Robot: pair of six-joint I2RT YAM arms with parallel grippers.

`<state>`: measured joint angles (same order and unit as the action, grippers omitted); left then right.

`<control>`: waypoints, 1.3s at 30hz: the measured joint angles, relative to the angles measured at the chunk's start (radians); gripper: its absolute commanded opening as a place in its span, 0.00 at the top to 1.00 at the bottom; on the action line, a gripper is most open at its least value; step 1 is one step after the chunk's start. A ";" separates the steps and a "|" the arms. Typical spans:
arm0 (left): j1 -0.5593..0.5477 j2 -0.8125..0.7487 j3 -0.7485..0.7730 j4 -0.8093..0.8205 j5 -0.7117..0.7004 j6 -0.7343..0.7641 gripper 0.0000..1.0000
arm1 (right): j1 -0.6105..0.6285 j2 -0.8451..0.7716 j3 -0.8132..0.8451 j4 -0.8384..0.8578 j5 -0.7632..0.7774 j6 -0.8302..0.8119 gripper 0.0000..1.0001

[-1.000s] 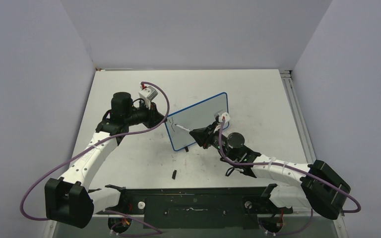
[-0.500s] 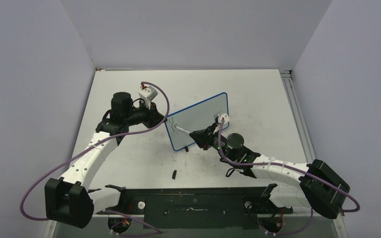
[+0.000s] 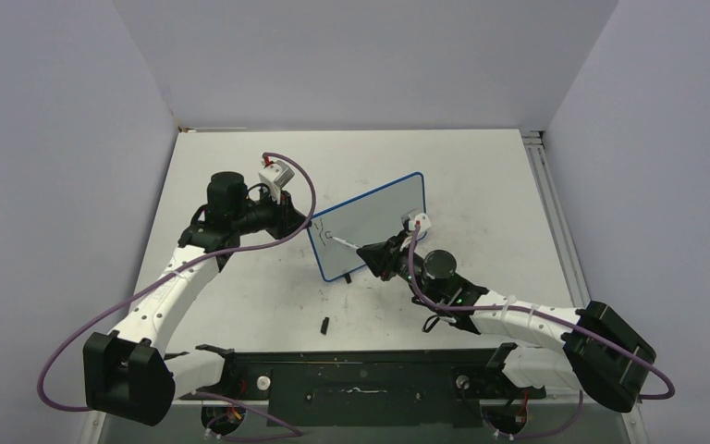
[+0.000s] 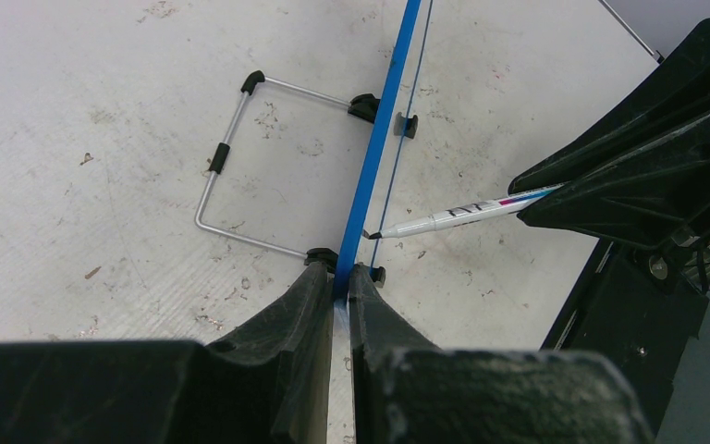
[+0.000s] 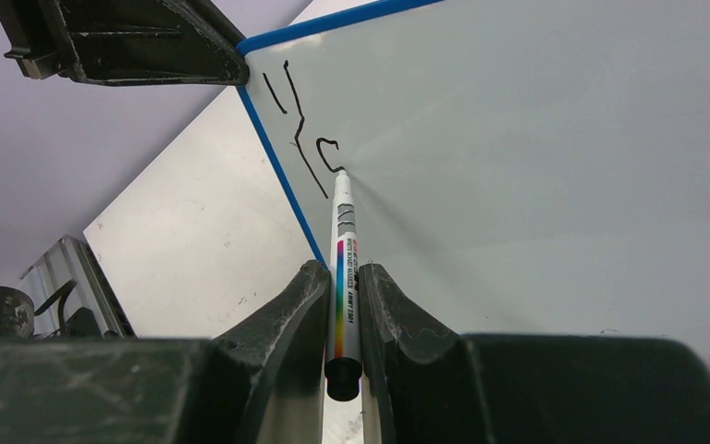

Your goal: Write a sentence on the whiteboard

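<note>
Mid-table, left gripper (image 4: 339, 276) pinching glossy blue-rimmed whiteboard (image 5: 536, 166), right gripper (image 5: 342, 274) clamping slim marker (image 5: 343, 217).

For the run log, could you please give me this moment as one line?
left hand: shut on whiteboard edge | right hand: shut on marker, tip on whiteboard | sentence: barely begun

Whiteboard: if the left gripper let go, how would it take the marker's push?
Probably light: edge-on in the left wrist view the whiteboard looks thin. Its wire stand sits behind the written face, so a push from the marker might slide or rock it rather than topple it. The left gripper, shut on its edge, seems to steady it.
</note>
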<state>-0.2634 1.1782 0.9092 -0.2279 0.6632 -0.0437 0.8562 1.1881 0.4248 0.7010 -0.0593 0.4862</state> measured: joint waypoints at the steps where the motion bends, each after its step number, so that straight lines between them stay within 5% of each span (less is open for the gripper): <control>1: 0.000 0.000 0.000 0.000 0.000 0.000 1.00 | 0.000 0.000 0.000 0.000 0.000 -0.001 0.95; 39: 0.000 0.000 0.000 0.000 0.001 0.000 1.00 | 0.000 -0.084 0.015 -0.006 0.029 -0.028 0.95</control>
<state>-0.2638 1.1786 0.9092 -0.2279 0.6643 -0.0441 0.8558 1.1042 0.4400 0.6952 -0.0307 0.4580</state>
